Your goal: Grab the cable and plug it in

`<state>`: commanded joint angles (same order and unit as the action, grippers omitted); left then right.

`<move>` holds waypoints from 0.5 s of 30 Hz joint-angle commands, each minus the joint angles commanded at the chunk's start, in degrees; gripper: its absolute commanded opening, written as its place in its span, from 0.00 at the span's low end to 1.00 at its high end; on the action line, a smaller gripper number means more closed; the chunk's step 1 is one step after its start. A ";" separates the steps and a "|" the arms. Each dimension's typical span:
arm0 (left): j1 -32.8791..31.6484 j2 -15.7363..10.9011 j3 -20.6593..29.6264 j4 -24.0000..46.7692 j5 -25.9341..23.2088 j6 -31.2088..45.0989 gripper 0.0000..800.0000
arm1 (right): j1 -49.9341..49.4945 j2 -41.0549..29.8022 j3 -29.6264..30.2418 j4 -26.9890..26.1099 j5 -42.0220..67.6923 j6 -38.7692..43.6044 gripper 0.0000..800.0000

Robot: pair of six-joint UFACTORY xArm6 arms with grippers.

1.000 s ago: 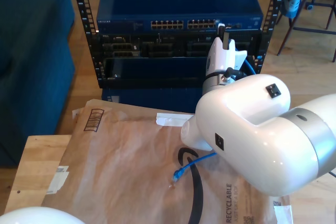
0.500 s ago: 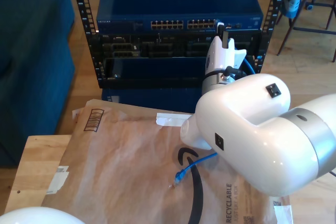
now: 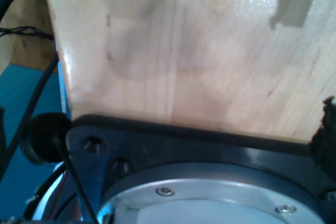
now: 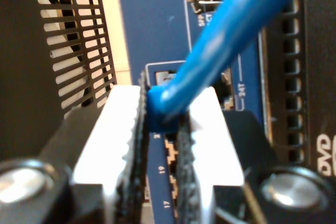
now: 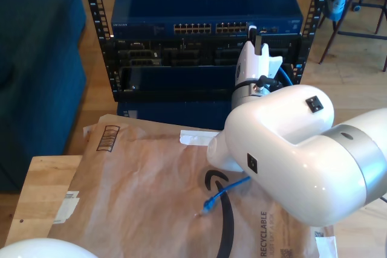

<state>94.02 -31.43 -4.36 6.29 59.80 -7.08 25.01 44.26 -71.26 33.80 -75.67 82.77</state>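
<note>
Your second gripper (image 4: 161, 150) has its white, ridged fingers (image 4: 113, 129) clamped on the small translucent blue plug end of the thin bright-blue ethernet cable (image 4: 226, 35), and the plug sits right at the face of the dark-blue network switch (image 5: 205, 4) in the black equipment rack (image 5: 97, 46). In the second wrist view the plug tip points straight ahead of the fingers toward an open port in the row of numbered ports (image 4: 170, 153), and the cord rises away from the fingers and back over them, so the plug's long axis looks roughly in line with the reach into the switch. Whether the plug is already seated or only touching the port mouth I cannot tell; the fingers hide the tip. In the exterior view the same arm (image 5: 290, 149) reaches from the table up to the switch's port row (image 5: 211, 28), with the cable's other end, a blue plug (image 5: 208, 203), lying loose on the brown paper mailer (image 5: 145, 191) that covers the wooden table (image 5: 42, 185), near the middle of it. Your first gripper looks at pale wood (image 3: 178, 45) over its own black mount and silver flange (image 3: 210, 198); its fingers are open. The second arm is clearly the one to finish: judge the push along the plug's axis, straight into the port.
</note>
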 joint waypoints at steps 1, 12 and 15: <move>0.00 0.00 0.00 0.00 0.00 0.00 1.00 | 0.00 0.00 0.00 0.00 0.09 0.00 0.00; 0.00 0.00 0.00 0.00 0.00 0.00 1.00 | 0.00 2.11 -3.78 0.00 2.02 -0.09 0.00; 0.00 0.00 0.00 0.00 0.00 0.00 1.00 | 0.00 1.76 -3.69 0.00 2.02 0.09 0.00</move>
<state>94.02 -31.43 -4.36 6.29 59.80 -7.08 25.01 46.02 -74.96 33.80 -73.65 82.86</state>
